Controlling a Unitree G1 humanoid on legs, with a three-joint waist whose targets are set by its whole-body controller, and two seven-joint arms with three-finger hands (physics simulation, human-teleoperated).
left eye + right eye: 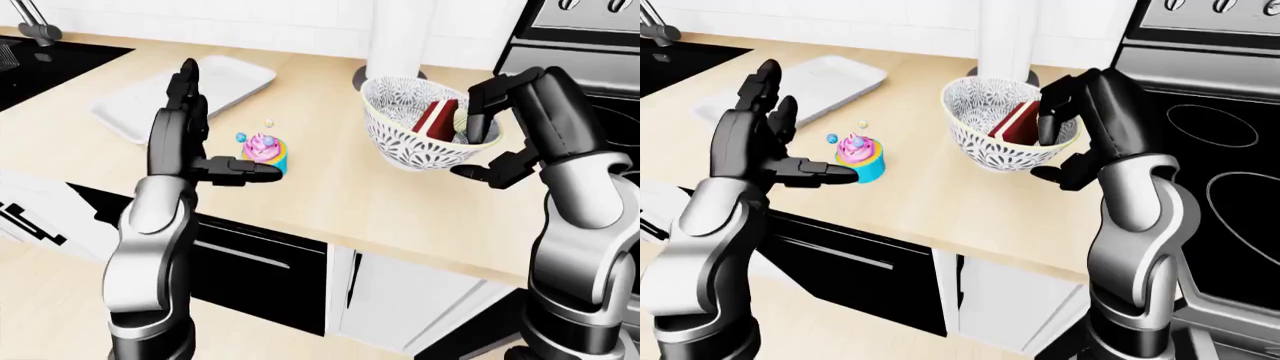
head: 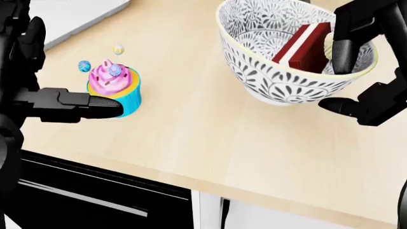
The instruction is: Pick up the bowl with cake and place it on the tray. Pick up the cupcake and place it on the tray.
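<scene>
My right hand (image 2: 356,71) pinches the bowl (image 2: 280,67) rim, holding it above the counter (image 2: 210,138); my left hand (image 1: 765,150) is spread beside the cupcake (image 2: 114,86).

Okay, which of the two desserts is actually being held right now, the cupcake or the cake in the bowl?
The bowl with cake: the right hand pinches its rim, one finger inside, others beneath. The cupcake sits on the counter, left hand open beside it.

The right hand (image 2: 356,71) is closed on the bowl (image 2: 280,71) rim, one finger inside and the thumb under. The left hand (image 1: 765,146) is raised with fingers spread upward and thumb pointing sideways.
</scene>
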